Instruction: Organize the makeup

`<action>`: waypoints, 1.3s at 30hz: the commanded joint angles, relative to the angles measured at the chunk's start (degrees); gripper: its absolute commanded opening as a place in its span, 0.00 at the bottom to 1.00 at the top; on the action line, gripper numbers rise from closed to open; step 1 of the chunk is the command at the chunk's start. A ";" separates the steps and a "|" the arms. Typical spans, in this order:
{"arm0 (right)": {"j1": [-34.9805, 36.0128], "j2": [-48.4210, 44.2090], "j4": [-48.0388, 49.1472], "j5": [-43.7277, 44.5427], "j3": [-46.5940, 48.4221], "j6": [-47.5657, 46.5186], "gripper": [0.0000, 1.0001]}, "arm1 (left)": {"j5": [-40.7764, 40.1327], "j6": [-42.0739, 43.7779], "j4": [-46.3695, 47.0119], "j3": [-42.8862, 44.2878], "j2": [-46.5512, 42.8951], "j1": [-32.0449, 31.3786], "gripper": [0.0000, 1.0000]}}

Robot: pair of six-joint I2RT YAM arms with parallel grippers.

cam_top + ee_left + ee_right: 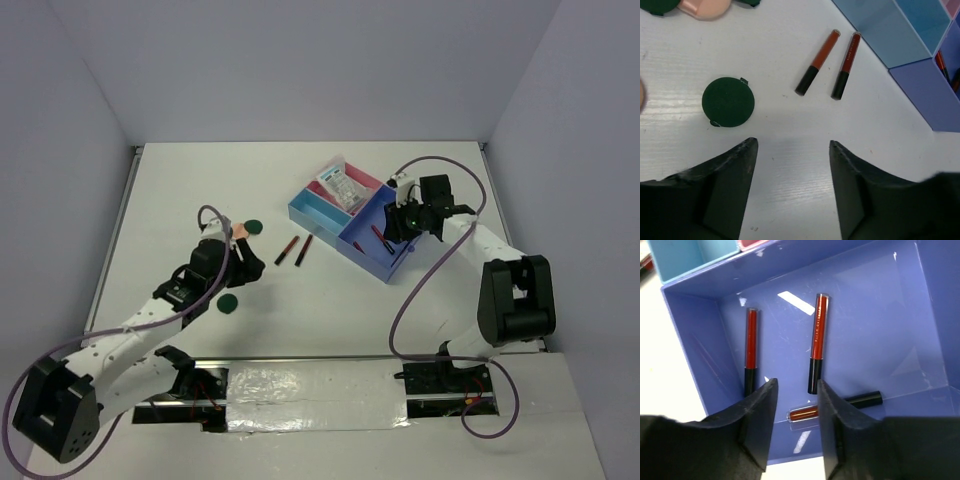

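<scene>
- The right gripper (pixel 796 385) hung low inside the violet-blue compartment (pixel 880 315) of the blue tray (pixel 392 265), its jaws partly apart and clamped on nothing.
- Three red-and-black sticks lay on that compartment's floor. The first stick (pixel 751 350) lay close to the left wall, and the second stick (pixel 817 342) lay near the middle.
- The second stick's black end showed in the gap between the jaws (the stick was far narrower than that gap).
- The third stick (pixel 805 413) lay crosswise under the fingertips, partly hidden by them.
- The left gripper (pixel 792 145) hovered over the white table (pixel 790 115), its jaws spread wide with only tabletop between them.
- Two loose sticks (pixel 817 62) lay side by side on the table ahead of the left gripper. Their black ends pointed toward it, and they lay close beside the tray.
- A dark green disc (pixel 728 101) sat flat on the table just ahead and to the left of the left gripper's fingers (pixel 740 175), not touching them.
- A peach disc (pixel 705 7) showed at the top edge of the left wrist view, with more dark green pieces beside it, all cut off by the frame.
- Seen from above, another green disc (pixel 228 302) lay on the table close beside the left arm.
- The white packets (pixel 340 188), printed in blue, rested in the tray's pink compartment (pixel 365 180) at its far side, next to the light-blue compartment (pixel 312 210).
</scene>
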 commanded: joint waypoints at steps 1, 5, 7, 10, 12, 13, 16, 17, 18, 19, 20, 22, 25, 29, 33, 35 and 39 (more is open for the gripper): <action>-1.20 -2.77 1.28 -3.51 2.52 -0.38 0.46 | 3.69 4.69 6.29 5.32 5.77 0.28 0.69; -3.66 -4.80 -1.27 -13.43 2.96 -3.54 0.67 | 7.12 8.91 6.04 11.65 15.27 0.28 0.48; -5.07 -6.02 -2.59 -19.58 2.88 -5.83 0.71 | 8.53 11.46 5.42 15.59 21.07 0.28 0.44; -5.86 -7.52 -3.12 -23.90 2.44 -6.89 0.72 | 10.11 14.37 4.72 20.69 27.93 0.28 0.51; -6.04 -8.83 -2.51 -24.52 1.56 -6.98 0.72 | 10.38 16.47 3.84 24.47 32.84 0.28 0.54; -6.13 -9.10 -2.25 -24.52 1.21 -6.89 0.72 | 10.29 17.61 3.84 25.63 35.83 0.28 0.55; -6.39 -9.55 -2.16 -24.96 0.94 -6.63 0.72 | 9.85 19.11 1.29 30.02 39.89 0.28 0.55; -6.39 -9.46 -2.07 -25.14 0.86 -6.54 0.72 | 9.76 19.99 0.59 30.90 41.03 0.28 0.54; -6.39 -9.46 -1.89 -25.23 0.77 -6.45 0.72 | 9.33 20.35 -0.02 32.74 43.13 0.20 0.54; -6.48 -9.46 -1.89 -25.40 0.77 -6.36 0.72 | 9.32 20.87 -0.73 33.63 44.20 0.11 0.54; -8.22 -9.28 -1.89 -25.58 0.85 -6.19 0.72 | 8.80 21.75 -1.52 34.68 45.86 -0.24 0.53; -8.50 -9.02 -1.80 -25.84 0.94 -6.10 0.72 | 5.64 22.54 -3.37 36.80 47.28 -0.59 0.54; -8.76 -8.49 -1.80 -26.11 1.29 -5.92 0.72 | 4.75 23.77 -4.42 38.73 49.48 -1.03 0.54; -9.11 -7.62 -1.98 -26.11 1.64 -5.75 0.72 | 4.14 24.65 -5.22 40.14 52.46 -1.74 0.52; -9.20 -7.26 -2.07 -26.19 1.82 -5.66 0.72 | 4.14 24.74 -4.95 40.32 53.87 -2.18 0.51; -9.29 -7.17 -2.07 -26.19 1.82 -5.66 0.72 | 4.23 24.74 -4.86 40.32 54.58 -2.44 0.51; -9.38 -7.17 -2.16 -26.28 1.91 -5.57 0.72 | 3.35 24.92 -5.04 40.58 55.63 -3.14 0.50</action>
